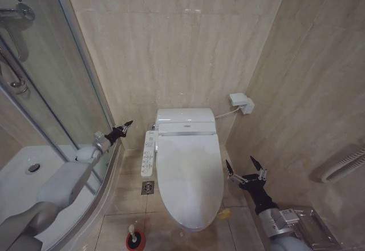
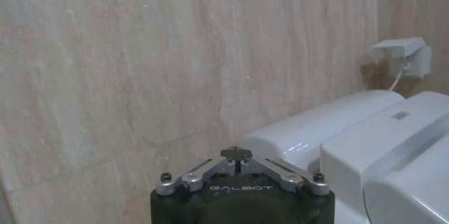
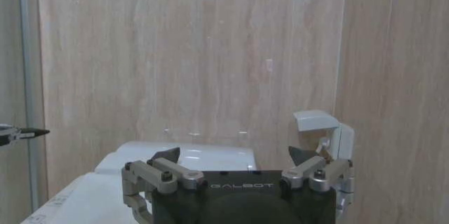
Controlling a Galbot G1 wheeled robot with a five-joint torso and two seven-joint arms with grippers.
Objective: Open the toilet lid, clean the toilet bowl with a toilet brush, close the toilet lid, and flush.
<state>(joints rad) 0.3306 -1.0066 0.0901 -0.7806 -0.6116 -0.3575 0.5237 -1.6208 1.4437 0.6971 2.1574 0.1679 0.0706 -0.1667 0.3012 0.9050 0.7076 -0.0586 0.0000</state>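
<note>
The right gripper hangs in the air just right of the toilet lid, its two fingers spread wide, holding nothing. The left gripper floats left of the toilet, fingers pressed together, also holding nothing. The lid lies shut on the toilet bowl. The toilet brush stands in its red cup on the floor, near left.

Glass shower enclosure left; floor drain; wall socket; red cup holder, perhaps occupied.

toilet lid: glossy white
toilet brush: white handle, dark head
brush holder: red
walls: beige, faintly veined
</note>
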